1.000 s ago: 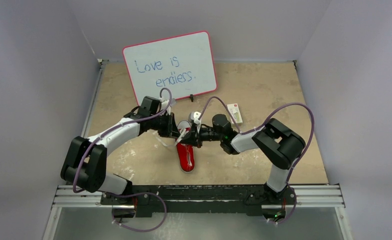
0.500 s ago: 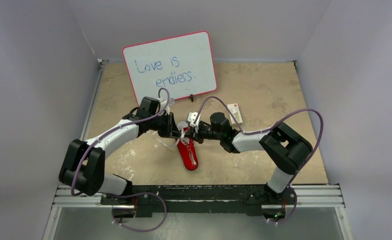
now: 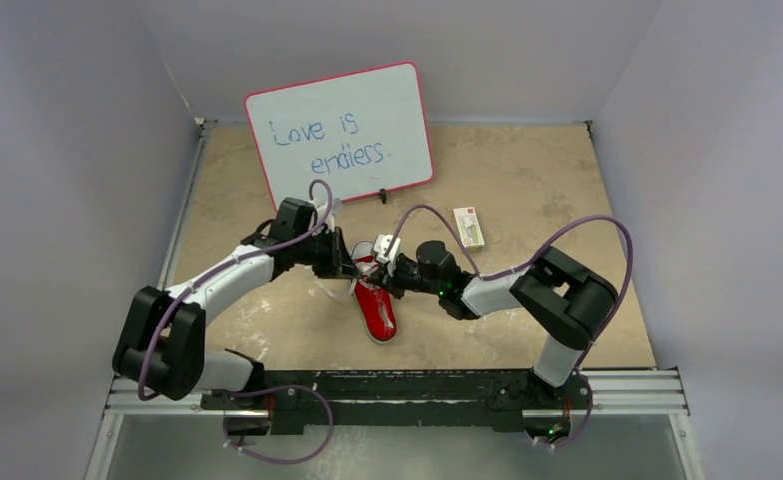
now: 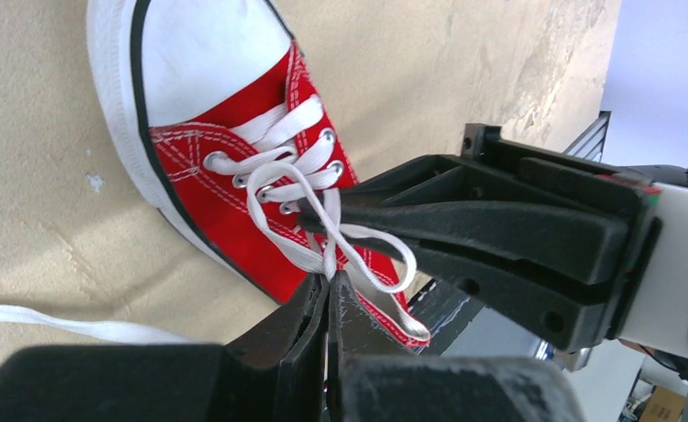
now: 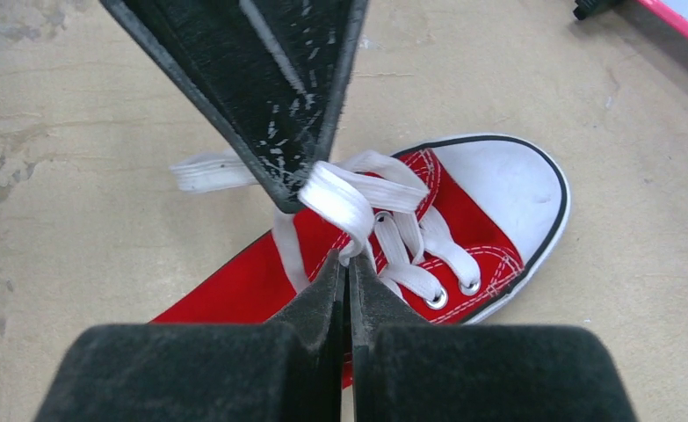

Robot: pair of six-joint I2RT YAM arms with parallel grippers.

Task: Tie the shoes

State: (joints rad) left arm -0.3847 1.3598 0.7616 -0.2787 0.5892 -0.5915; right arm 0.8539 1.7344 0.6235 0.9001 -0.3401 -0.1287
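The red canvas sneaker (image 3: 375, 308) with a white toe cap lies on the tan table, toe toward the whiteboard; it also shows in the left wrist view (image 4: 235, 167) and the right wrist view (image 5: 463, 220). Both grippers meet over its lace area. My left gripper (image 3: 348, 268) (image 4: 329, 280) is shut on a white lace (image 4: 327, 255) beside a small loop. My right gripper (image 3: 385, 275) (image 5: 348, 262) is shut on another lace strand (image 5: 344, 207), its fingertips just above the eyelets. A loose lace end (image 4: 76, 323) trails on the table left of the shoe.
A whiteboard (image 3: 342, 132) with a pink rim stands at the back, behind the arms. A small white box with a red mark (image 3: 468, 227) lies right of the shoe. Grey walls close in the table on three sides.
Both grippers have moved only a little, staying together over the laces. The shoe has shifted and turned slightly with them.
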